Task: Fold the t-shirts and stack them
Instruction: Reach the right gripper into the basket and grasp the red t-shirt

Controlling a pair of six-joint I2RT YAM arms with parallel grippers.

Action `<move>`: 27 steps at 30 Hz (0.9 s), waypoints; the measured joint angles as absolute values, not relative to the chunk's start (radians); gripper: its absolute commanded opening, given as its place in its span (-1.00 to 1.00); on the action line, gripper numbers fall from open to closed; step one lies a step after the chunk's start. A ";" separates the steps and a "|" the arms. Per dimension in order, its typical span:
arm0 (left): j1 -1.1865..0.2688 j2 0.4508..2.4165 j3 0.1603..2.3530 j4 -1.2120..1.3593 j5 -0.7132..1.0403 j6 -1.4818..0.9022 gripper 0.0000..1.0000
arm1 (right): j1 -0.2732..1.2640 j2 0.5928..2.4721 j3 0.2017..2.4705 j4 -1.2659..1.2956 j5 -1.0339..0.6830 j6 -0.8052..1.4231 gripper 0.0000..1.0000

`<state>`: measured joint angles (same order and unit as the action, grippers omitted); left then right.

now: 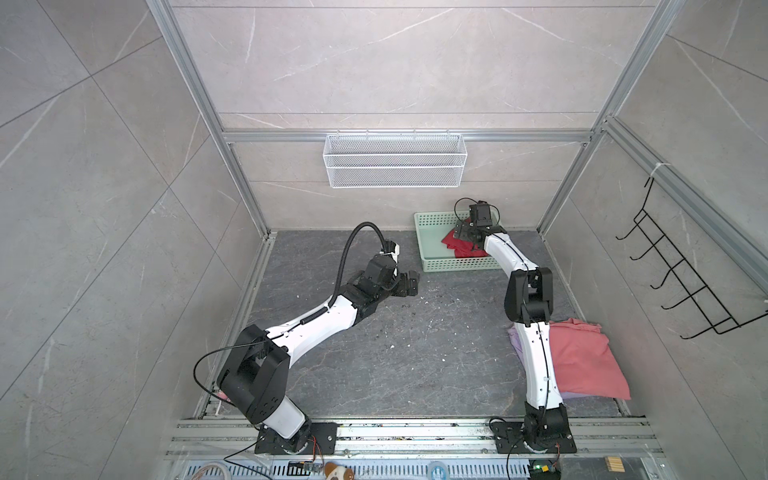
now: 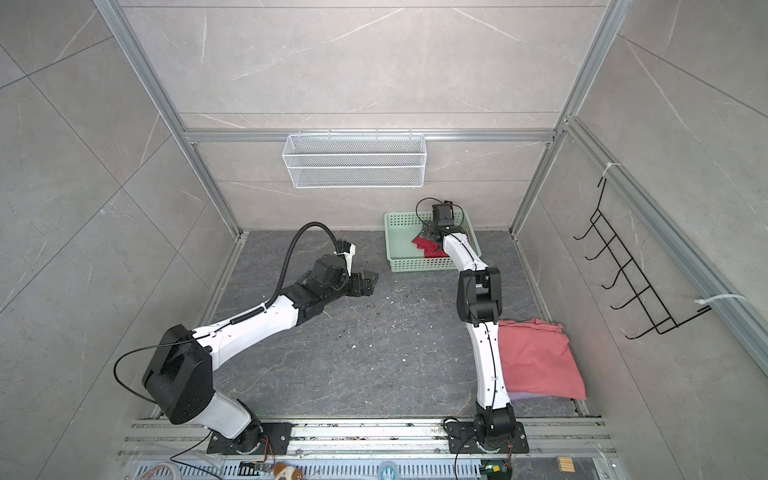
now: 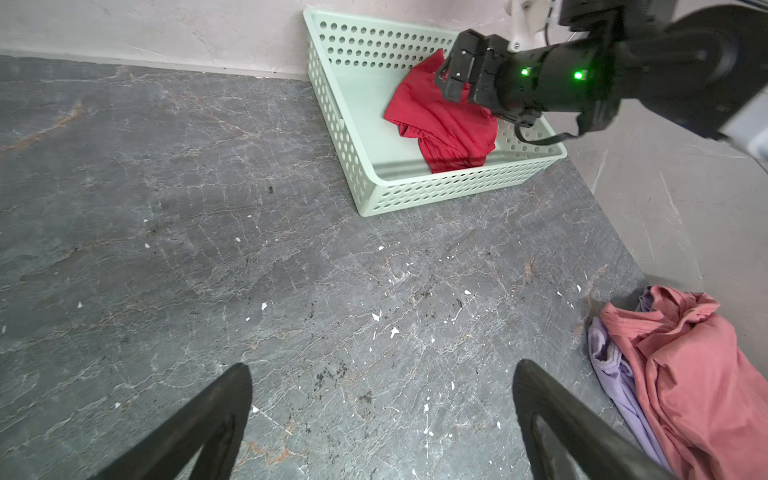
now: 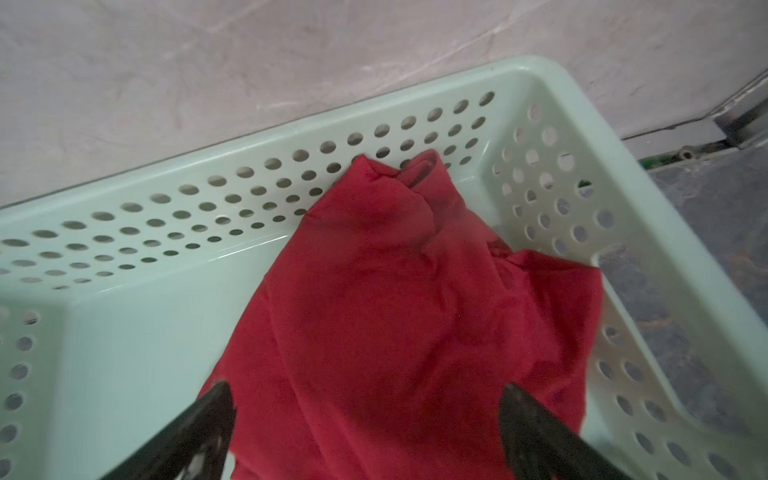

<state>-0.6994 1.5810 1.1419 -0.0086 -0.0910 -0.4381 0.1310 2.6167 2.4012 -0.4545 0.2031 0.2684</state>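
The right gripper (image 4: 365, 395) hangs spread wide, holding nothing, over the red t-shirt (image 4: 395, 291) in the mint basket (image 4: 166, 178). A shallow pinch may slip, and a deep one may drag the basket. The left gripper (image 3: 382, 374), also released, hovers over the dark stone tabletop (image 1: 395, 353). The salmon-pink t-shirt (image 1: 582, 361) lies on the lavender t-shirt (image 3: 611, 370) beside the tiled wall (image 1: 648, 282).

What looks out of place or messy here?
The salmon-pink shirt lies rumpled over the lavender shirt, whose edge pokes out unevenly. White flecks litter the tabletop. The red shirt sits crumpled in the green basket.
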 measured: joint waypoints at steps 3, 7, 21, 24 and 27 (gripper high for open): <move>-0.699 1.600 1.159 -0.010 -0.078 -0.438 1.00 | 0.131 2.701 2.530 -0.550 0.177 0.269 0.92; -0.699 1.607 1.167 -0.022 -0.076 -0.439 1.00 | 0.131 2.763 2.631 -0.650 0.167 0.281 0.65; -0.700 1.531 1.092 0.002 -0.076 -0.471 1.00 | 0.130 2.727 2.606 -0.727 0.143 0.320 -1.00; -0.700 1.486 1.053 0.008 -0.076 -0.482 1.00 | 0.130 2.663 2.545 -0.719 0.121 0.319 -1.00; -0.700 1.433 1.013 0.017 -0.076 -0.493 1.00 | 0.130 2.563 2.483 -0.691 0.093 0.318 -1.00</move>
<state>-0.6998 1.4330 1.0134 0.0166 -0.0761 -0.4934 0.1295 2.5626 2.4828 -0.6914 0.0933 0.3176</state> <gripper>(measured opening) 0.998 0.089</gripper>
